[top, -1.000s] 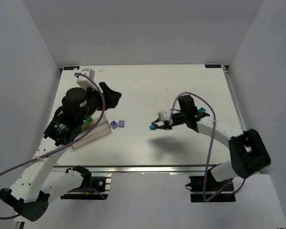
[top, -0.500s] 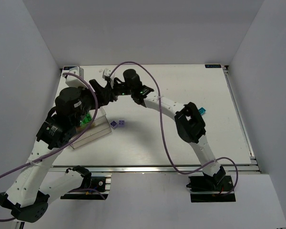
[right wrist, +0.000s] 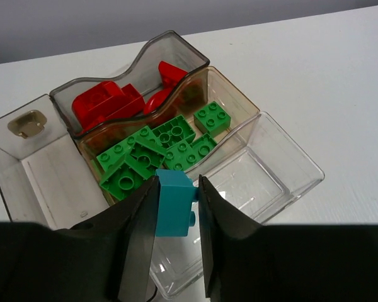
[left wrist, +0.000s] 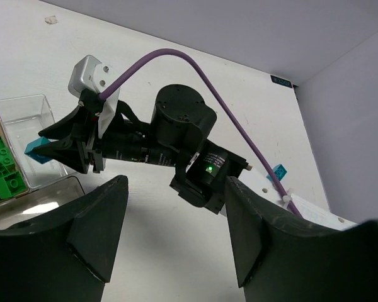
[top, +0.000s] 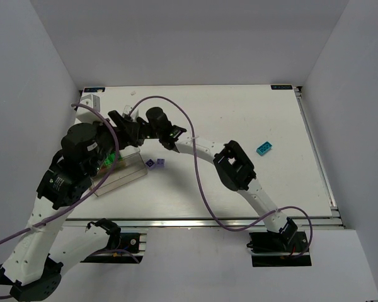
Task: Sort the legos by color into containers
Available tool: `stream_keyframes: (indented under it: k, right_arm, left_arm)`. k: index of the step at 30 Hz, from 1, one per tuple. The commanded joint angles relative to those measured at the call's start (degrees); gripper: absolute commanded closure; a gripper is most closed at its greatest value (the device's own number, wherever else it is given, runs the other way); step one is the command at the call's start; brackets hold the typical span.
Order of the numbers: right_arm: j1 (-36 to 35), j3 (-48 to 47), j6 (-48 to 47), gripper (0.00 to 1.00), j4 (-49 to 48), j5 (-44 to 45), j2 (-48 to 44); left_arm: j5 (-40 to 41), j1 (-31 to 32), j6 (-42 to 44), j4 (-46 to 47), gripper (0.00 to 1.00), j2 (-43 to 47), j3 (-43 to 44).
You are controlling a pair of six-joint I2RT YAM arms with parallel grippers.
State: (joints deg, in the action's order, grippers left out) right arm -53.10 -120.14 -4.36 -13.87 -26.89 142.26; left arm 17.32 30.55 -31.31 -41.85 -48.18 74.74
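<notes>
Closest to my right wrist camera, the right gripper (right wrist: pixel 176 212) is clamped on a teal brick (right wrist: pixel 173 194), one finger on each side, studs facing sideways. The brick hangs above the clear box (right wrist: pixel 301 184), about over the wall between the green compartment and the bare compartment (right wrist: pixel 252 179) beside it.

Next out lie the green bricks (right wrist: pixel 154 154), heaped in their own bay. Beyond them the red pieces (right wrist: pixel 110 100) fill the bay at the back. A tan patch (right wrist: pixel 27 123) sits on the wall of the empty side bay.

I judge the bare bay to be the one for teal. Before I let go I would shift toward its middle, clear of the green divider. Then I would come down low, so the brick drops flat and does not bounce out.

The left gripper (left wrist: pixel 173 207) stands apart and holds nothing. It hovers near the box, so I would keep my right arm's path away from it.

Farther out on the table, two light purple bricks (top: pixel 155 163) wait beside the box, and another teal brick (top: pixel 263 148) lies well apart to the right.
</notes>
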Motion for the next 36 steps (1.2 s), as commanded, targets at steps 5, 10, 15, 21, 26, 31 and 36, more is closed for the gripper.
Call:
stream_keyframes:
  k: [5, 10, 15, 21, 26, 31, 36]
  right_arm:
    - [-0.1, -5.9, -2.5, 0.45, -0.3, 2.3, 1.4]
    - [0.6, -6.0, -0.7, 0.42, 2.0, 3.0, -1.1]
    - [6.9, 1.5, 6.5, 0.85, 8.5, 8.0, -11.2]
    - [23.2, 15.4, 13.3, 1.0, 27.3, 5.4, -23.6]
    - [39.3, 25.6, 5.1, 0.48, 40.0, 3.9, -34.8]
    - [50.3, 26.7, 2.0, 0.17, 56.4, 14.7, -38.9]
    - [54.5, 27.6, 7.2, 0.12, 62.7, 30.4, -38.3]
  left_arm:
    - [-3.5, -0.1, -0.4, 0.4, 0.27, -0.5, -0.7]
    - [-7.4, -0.1, -0.6, 3.4, 0.27, -2.3, -2.1]
    - [-16.3, -0.1, 0.3, 7.5, 0.64, -7.4, -3.0]
    - [-25.4, -0.1, 1.2, 14.3, 1.0, -15.2, -7.8]
    - [-30.5, -0.1, 1.9, 20.2, 0.81, -21.5, -11.3]
    - [-33.3, -0.1, 3.0, 24.5, 0.35, -27.2, -12.7]
    - [-33.8, 0.4, 3.4, 26.5, 0.32, -31.0, -12.4]
